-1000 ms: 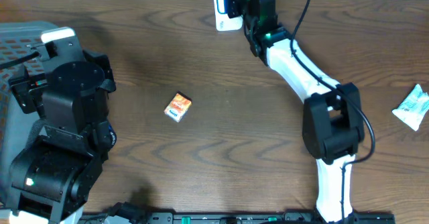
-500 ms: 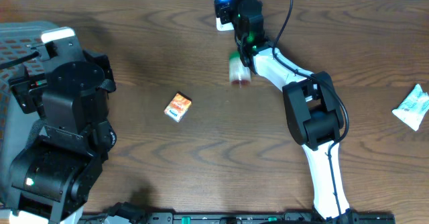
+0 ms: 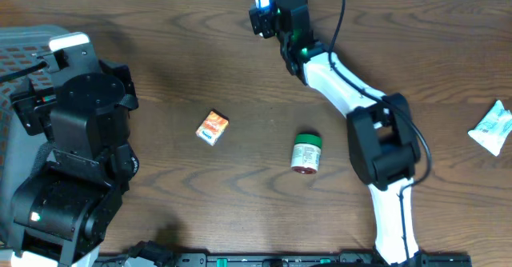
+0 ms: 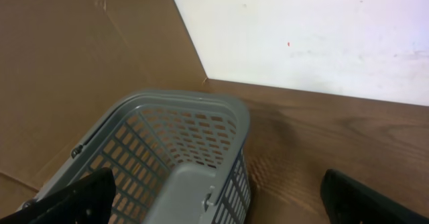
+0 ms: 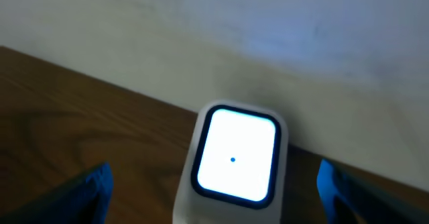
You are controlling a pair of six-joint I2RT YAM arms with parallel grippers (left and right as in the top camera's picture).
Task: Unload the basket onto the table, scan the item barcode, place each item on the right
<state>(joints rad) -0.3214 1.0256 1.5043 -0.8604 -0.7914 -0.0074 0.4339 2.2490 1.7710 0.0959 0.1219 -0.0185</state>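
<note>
A small white jar with a green band and a red end (image 3: 306, 153) lies on its side on the brown table, free of both arms. My right gripper (image 3: 266, 9) is at the far edge, right by the white scanner (image 5: 234, 158), whose window glows white with a blue rim. In the right wrist view that gripper (image 5: 213, 184) is open, a fingertip on either side of the scanner and nothing held. My left gripper (image 4: 214, 200) is open above the grey basket (image 4: 175, 138).
An orange box (image 3: 213, 128) lies left of the jar. A white packet (image 3: 490, 128) sits at the right edge. The basket (image 3: 22, 49) is at the far left under the left arm (image 3: 80, 147). A white wall runs behind the table.
The right gripper has opened. The jar left it, came down past the scanner and now lies mid-table. The right arm has shifted slightly. The left arm has not moved.
</note>
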